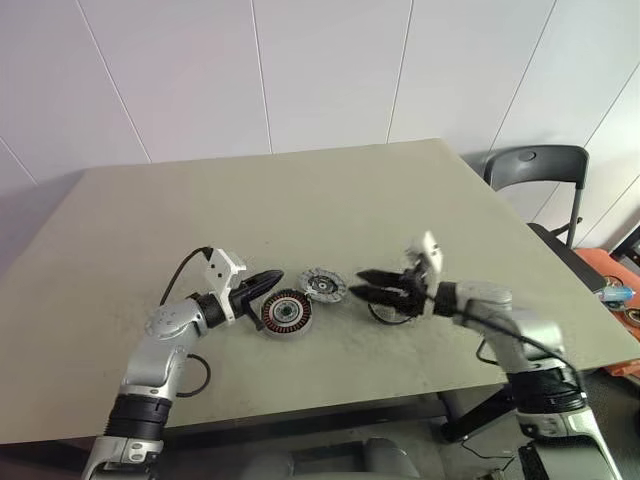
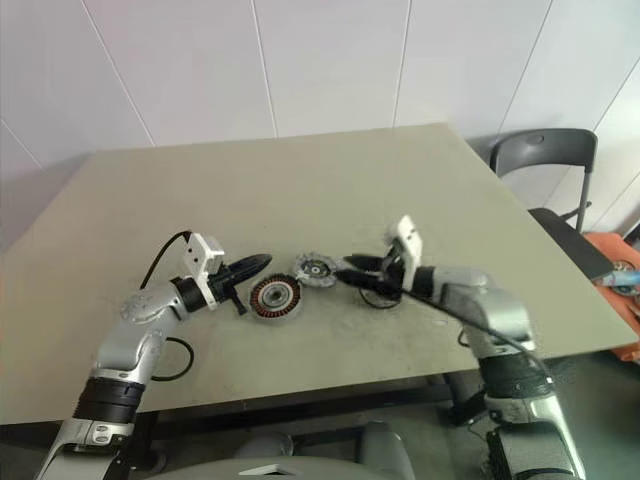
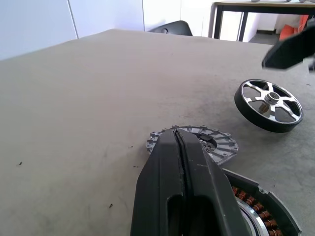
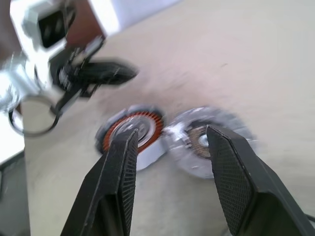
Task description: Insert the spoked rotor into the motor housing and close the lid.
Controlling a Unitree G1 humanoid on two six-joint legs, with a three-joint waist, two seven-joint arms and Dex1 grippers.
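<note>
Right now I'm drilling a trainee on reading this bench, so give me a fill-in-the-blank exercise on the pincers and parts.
1. The left pincer has its two fingers ___.
2. The right pincer is ___ and holds nothing.
3. The motor housing and the flat grey disc both lie on the ___.

Missing words: shut; open; table.

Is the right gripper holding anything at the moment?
No. In the right wrist view the right gripper has its fingers spread with nothing between them, above the table.
</note>
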